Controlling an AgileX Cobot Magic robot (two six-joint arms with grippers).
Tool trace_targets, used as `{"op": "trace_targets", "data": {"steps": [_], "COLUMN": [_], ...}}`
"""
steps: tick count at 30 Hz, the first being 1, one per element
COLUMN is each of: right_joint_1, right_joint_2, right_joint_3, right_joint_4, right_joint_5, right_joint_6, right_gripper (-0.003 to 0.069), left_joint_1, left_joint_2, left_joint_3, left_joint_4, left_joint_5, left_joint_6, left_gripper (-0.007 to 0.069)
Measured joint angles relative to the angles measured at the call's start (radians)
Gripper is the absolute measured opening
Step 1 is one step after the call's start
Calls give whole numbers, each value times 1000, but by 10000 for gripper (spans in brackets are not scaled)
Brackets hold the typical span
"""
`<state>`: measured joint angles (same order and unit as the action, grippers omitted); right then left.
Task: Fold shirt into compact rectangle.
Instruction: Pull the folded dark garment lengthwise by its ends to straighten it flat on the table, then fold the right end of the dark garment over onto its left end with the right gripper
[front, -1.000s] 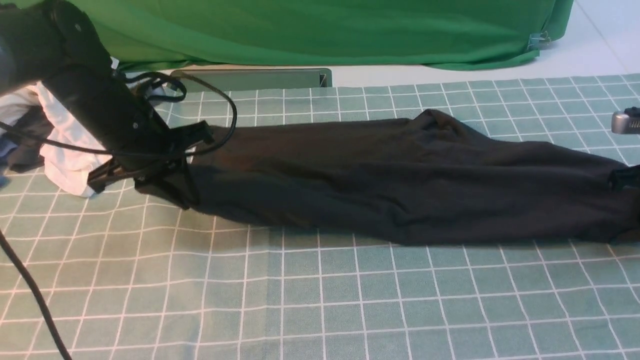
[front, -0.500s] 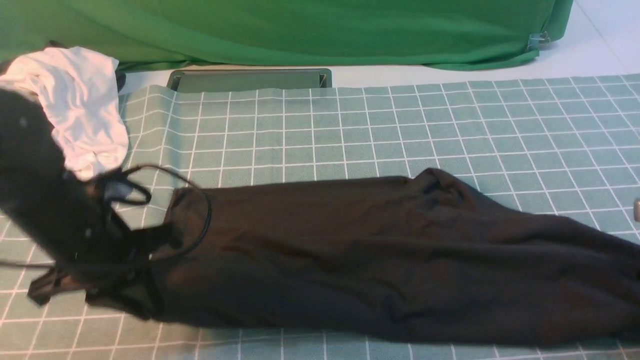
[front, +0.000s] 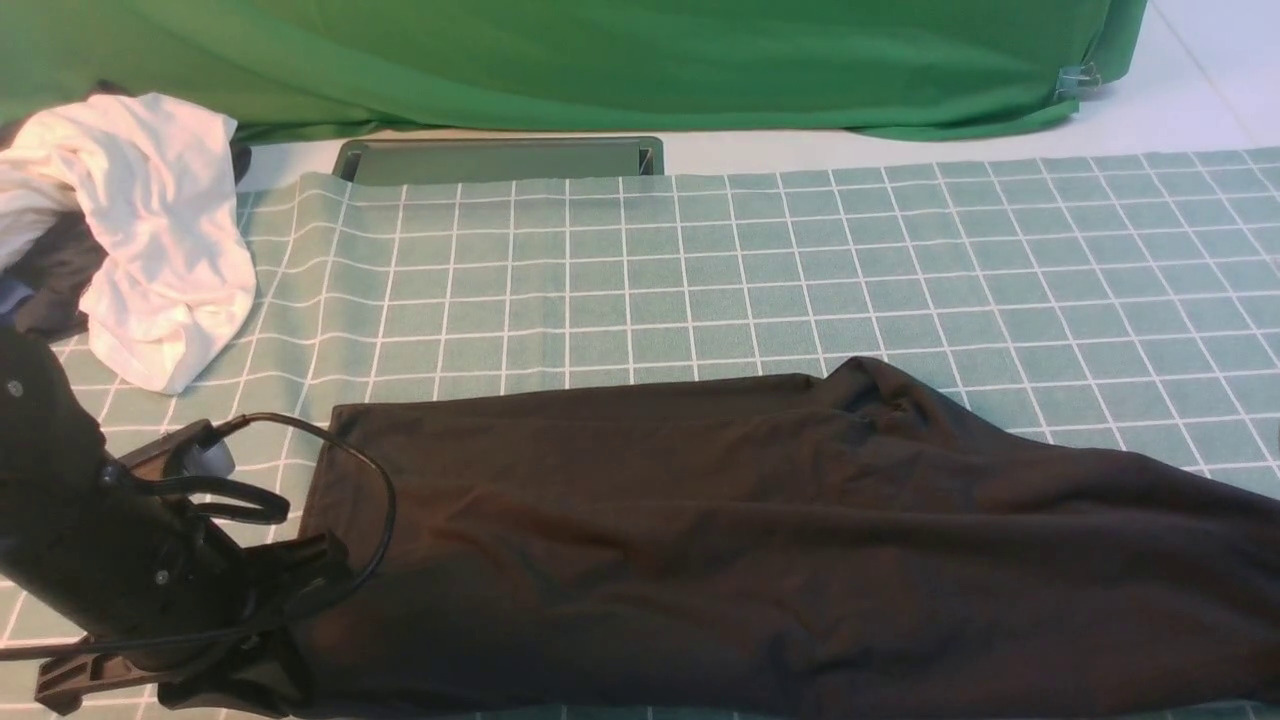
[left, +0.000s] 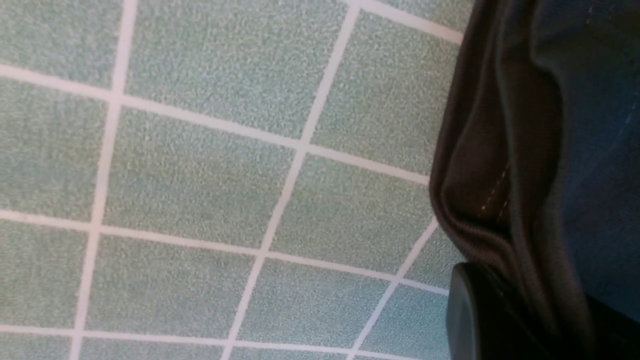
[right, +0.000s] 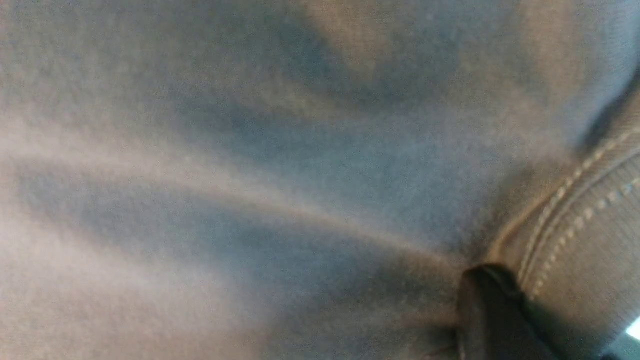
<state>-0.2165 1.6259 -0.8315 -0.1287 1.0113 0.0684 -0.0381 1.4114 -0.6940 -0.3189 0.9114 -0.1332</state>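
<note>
Shirt (front: 750, 540) stretched long and low over the near part of the checked cloth (front: 700, 270): black, wrinkled, running from that cloth's near left corner out past its right side, with one raised fold peaking toward the cloth's middle. Left gripper (front: 235, 660) down at the near left corner of the checked cloth, pinched tight on the shirt's end. In the left wrist view, a stitched hem bunched against one dark finger (left: 480, 315), with squares of the checked cloth alongside. Right gripper (right: 495, 320) outside the front view and seen only from its own wrist camera: closed, black fabric filling that picture, a double-stitched hem pressed right beside the fingertip, so clamped on the shirt as well. Standing in the way at the checked cloth's near left corner: the bulk of the left arm, hiding the very corner of the shirt, and a black cable (front: 375, 500) looping across the shirt's left edge. At the far left side of the checked cloth, a crumpled white garment (front: 160, 240), hanging partly onto the cloth and draped over a dark garment (front: 60, 285). Just beyond the checked cloth's far edge, a flat grey-green tray (front: 500, 160); touching that edge or not, cannot tell. Behind it, a big green cloth (front: 600, 60) across the whole back, with a small metal clip (front: 1075, 78) at its right end.
</note>
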Motion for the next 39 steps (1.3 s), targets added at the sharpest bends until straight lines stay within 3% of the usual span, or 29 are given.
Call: {"op": "trace_targets", "data": {"steps": [8,13,19,24,31,35,37,39], "right_joint_1": [0,-35,-165,-247,-258,-216,-181,-105], "right_joint_2": [0,0,0,-1,-12,-82,-120,-195], "right_joint_3": [0,-23,-55,-59,-70,-106,-131,-162], "right_joint_4": [-44,-130,-168,-178,-185,-176,-158,-110], "right_joint_5": [-23,-25,-24,-51,-54,-13,23,79], "right_joint_6": [38,121,144,150,153,152,151,151], "right_gripper": [37,37,37,37,37,37,37,37], "left_joint_1": [0,-16,-80,-82,-82,-82,-79,-47], "left_joint_2": [0,0,0,-8,-47,-58,-57,-54], "left_joint_3": [0,0,-12,-99,-262,-358,-418,-513], "left_joint_4": [-26,-125,-148,-137,-94,-40,-5,10], "left_joint_5": [-1,22,50,84,143,159,163,202], "left_joint_6": [6,20,29,33,33,33,34,34], "left_gripper": [85,214,400,485,505,498,475,400]}}
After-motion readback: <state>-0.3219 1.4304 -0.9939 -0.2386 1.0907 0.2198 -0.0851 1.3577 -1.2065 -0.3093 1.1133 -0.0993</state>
